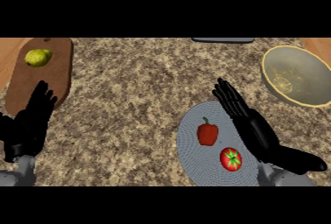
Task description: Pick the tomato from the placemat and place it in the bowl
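Head view is looking steeply down on a speckled brown granite counter (135,87), which is filling most of the frame. A round grey-blue woven placemat (194,153) is lying at the lower right, and a long brown wooden cutting board (42,83) is sitting at the upper left. A round bowl with a yellow rim and a dull grey-gold inside (297,76) is sitting at the upper right, well apart from the placemat. The right hand (255,131) is hovering over the placemat's right edge, fingers stretched straight and holding nothing. The left hand (29,122) is resting at the left edge, fingers straight and up. A red bell pepper (207,133) is lying on the placemat. The red tomato with a green star-shaped top (230,159) is sitting on the placemat just below the pepper, beside the right hand's palm. A yellow-green pear-like fruit (37,57) is sitting on the board's far end.
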`<move>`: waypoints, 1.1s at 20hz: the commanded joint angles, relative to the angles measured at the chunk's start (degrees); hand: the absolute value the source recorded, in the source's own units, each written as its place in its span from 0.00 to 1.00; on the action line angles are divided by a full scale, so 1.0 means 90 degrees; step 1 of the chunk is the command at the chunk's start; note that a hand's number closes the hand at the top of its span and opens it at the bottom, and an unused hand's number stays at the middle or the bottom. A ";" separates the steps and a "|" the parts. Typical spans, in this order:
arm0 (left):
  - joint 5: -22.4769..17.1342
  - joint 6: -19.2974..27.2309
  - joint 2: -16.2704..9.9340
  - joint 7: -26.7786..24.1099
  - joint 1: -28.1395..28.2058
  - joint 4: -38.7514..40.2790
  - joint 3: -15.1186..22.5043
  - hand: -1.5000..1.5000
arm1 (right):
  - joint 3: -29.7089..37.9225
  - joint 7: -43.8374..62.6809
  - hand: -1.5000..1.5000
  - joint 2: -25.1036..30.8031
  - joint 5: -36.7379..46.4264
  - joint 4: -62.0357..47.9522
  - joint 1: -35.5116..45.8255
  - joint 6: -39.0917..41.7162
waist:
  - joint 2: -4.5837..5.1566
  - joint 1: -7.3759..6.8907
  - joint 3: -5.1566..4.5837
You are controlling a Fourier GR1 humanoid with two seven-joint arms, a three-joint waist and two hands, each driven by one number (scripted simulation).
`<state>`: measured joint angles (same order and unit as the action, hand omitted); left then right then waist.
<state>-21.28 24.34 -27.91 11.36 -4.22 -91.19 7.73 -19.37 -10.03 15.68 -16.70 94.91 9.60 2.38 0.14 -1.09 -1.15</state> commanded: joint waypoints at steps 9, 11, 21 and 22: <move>-0.0496 -0.1470 0.0778 -0.0527 -0.0005 -0.0533 0.1085 0.50 | 0.1275 -0.0180 0.00 0.1247 0.1775 -0.0239 -0.1428 -0.1601 | -0.0068 0.0592 0.0127; -0.0510 -0.1663 0.1056 -0.0719 -0.0281 -0.0043 0.1144 0.50 | 0.0877 -0.1345 0.00 0.1307 0.2404 0.0181 -0.2178 -0.1605 | -0.0031 0.0416 0.0127; -0.0390 -0.1863 0.1065 -0.0902 -0.0322 0.0295 0.1057 0.50 | 0.0142 0.0460 0.00 0.2773 0.5376 0.2111 -0.2922 -0.1762 | -0.0062 0.0392 0.0079; -0.0287 -0.1775 0.1129 -0.0759 -0.0238 0.0062 0.1284 0.50 | 0.0079 0.1128 0.00 0.2849 0.5590 0.2333 -0.2815 -0.1527 | -0.0066 0.0285 0.0082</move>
<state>-24.19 8.80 -17.85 4.38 -6.70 -90.40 18.72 -17.86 -11.25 37.42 24.18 109.95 -14.44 -11.40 -0.36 1.95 -0.30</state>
